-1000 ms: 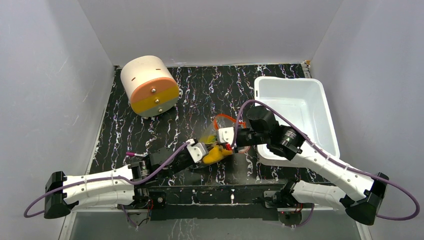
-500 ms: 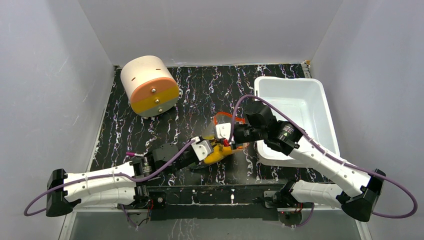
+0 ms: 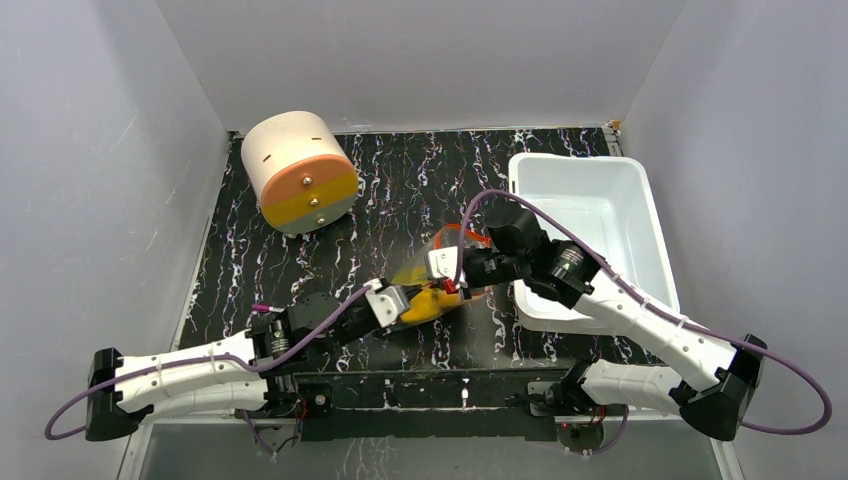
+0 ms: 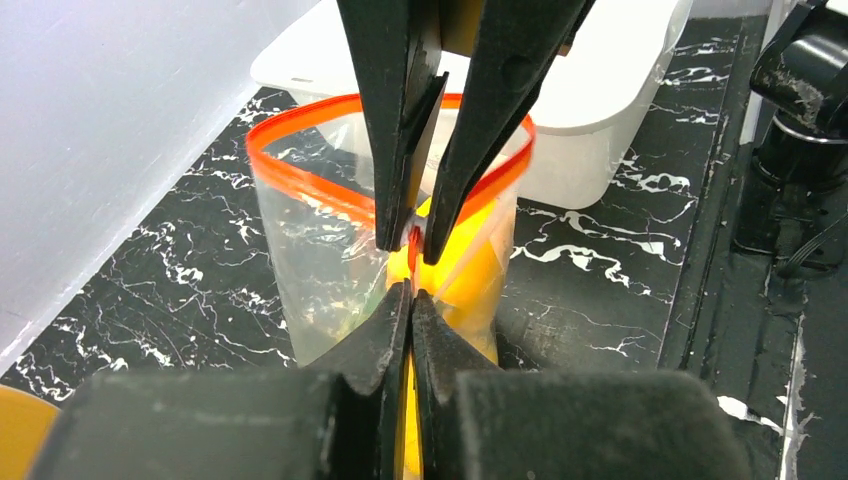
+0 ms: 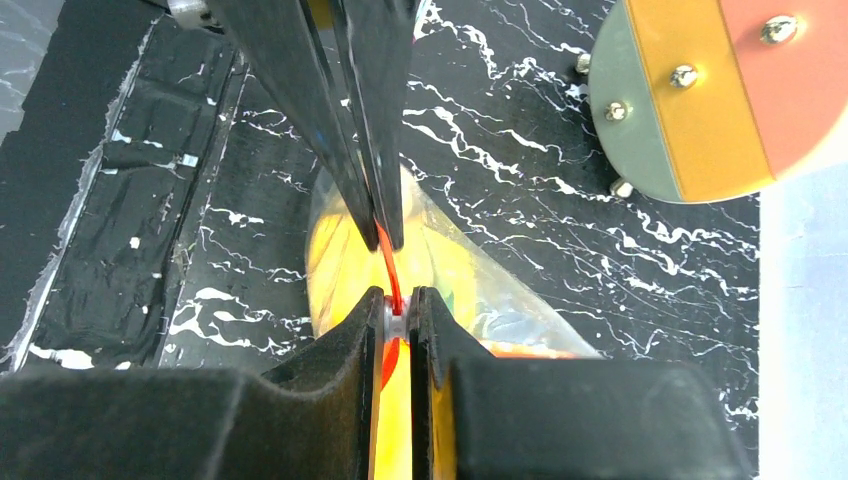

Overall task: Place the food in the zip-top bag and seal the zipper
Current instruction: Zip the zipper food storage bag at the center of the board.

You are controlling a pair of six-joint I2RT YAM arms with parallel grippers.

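Note:
The clear zip-top bag point(image 3: 418, 272) stands between my two grippers, with yellow food point(image 3: 430, 303) inside; a bit of green shows through it in the right wrist view point(image 5: 455, 290). The red-orange zipper point(image 4: 300, 180) gapes in an open loop on the far side. My left gripper point(image 4: 412, 292) is shut on the bag's near top edge; it also shows in the top view point(image 3: 415, 300). My right gripper point(image 5: 397, 308) is shut on a small white slider on the zipper, its fingertips almost touching the left ones; it also shows in the top view point(image 3: 450, 285).
A white rectangular tub point(image 3: 640, 200) stands at the right, just behind the right arm. A cream cylinder with an orange and yellow face point(image 3: 300, 172) lies at the back left. Grey walls close in the black marbled table point(image 3: 400, 190).
Both grippers and the bag have shifted a little to the left. The left arm went forward, then drew back. The right grip has held throughout; the left opened and closed again.

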